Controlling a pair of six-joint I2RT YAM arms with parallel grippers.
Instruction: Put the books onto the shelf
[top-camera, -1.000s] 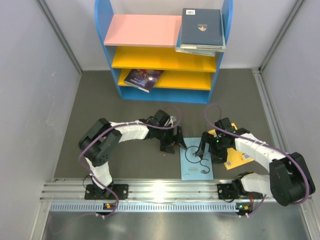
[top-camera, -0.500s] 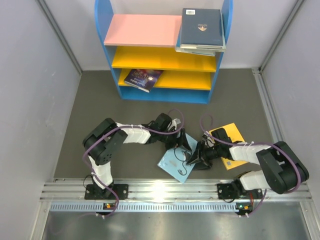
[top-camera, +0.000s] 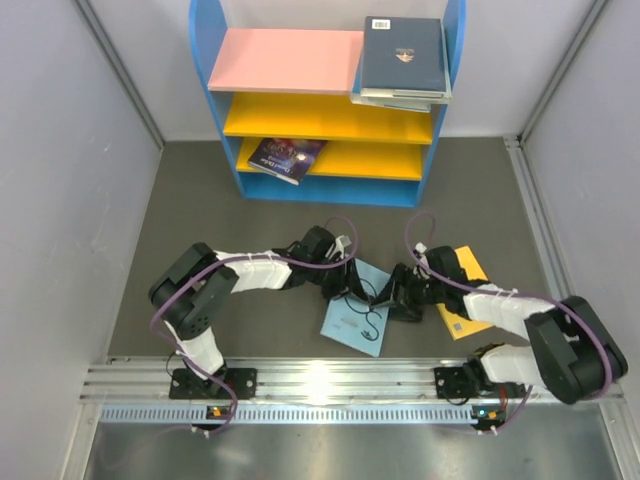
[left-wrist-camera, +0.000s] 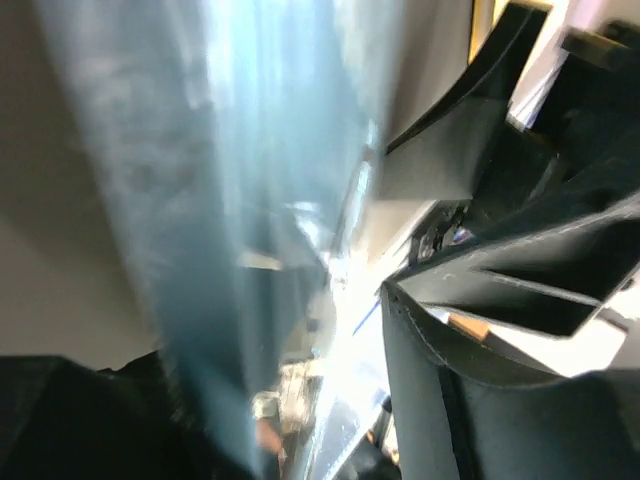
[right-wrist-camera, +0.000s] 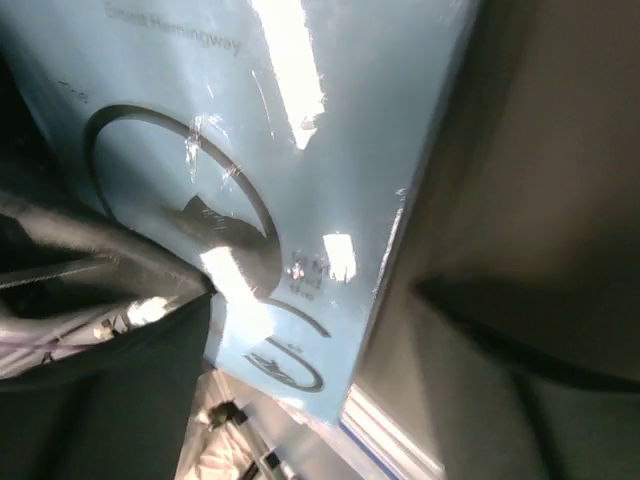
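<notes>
Swung out of its square position of a second ago, the light blue book with the black swirl (top-camera: 356, 318) now lies at a slant on the dark tabletop (top-camera: 200, 210), its upper right corner turned toward the right arm. Both arms have drawn in closer to it. The left pincer (top-camera: 345, 288) sits at the book's upper left edge and the right pincer (top-camera: 398, 297) at its upper right corner, the two close together.

From the left wrist the cover is a blurred pale streak between dark finger shapes. From the right wrist the swirl and the printed title show plainly, with one dark finger (right-wrist-camera: 90, 400) lying against the cover. I cannot tell from any view whether the left pincer is clamped on the book or merely touching it, while the right pincer is open and not clamped on it.

A yellow-orange book (top-camera: 462, 322) lies flat partly under the right forearm. On the shelf (top-camera: 205, 60), a dark navy book (top-camera: 403, 52) tops a small stack at the right end of the pink board, and a purple galaxy book (top-camera: 287, 158) rests on the lower yellow board, overhanging its front edge.
</notes>
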